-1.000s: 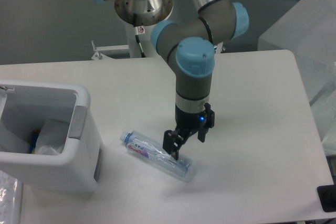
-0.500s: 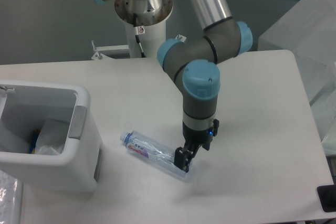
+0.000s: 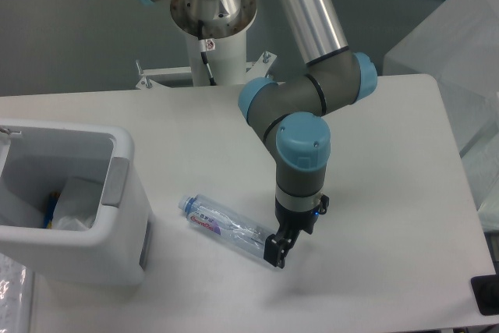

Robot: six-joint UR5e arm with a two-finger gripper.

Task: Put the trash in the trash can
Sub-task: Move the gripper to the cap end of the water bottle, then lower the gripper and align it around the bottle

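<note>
Bottle [image 3: 231, 231] lying on the table [image 3: 374, 193] right of the bin [image 3: 74, 200], gripper [image 3: 277, 251] having slid down to its base end, jaws' state hard to tell, wrapper [image 3: 74, 207] sitting inside bin.

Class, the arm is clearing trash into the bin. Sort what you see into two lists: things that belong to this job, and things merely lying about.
Belongs to the job:
crushed bottle
trash can
wrapper inside it
gripper at the bottle's base end

Just lying about:
translucent cover at the table's right edge
table
</note>
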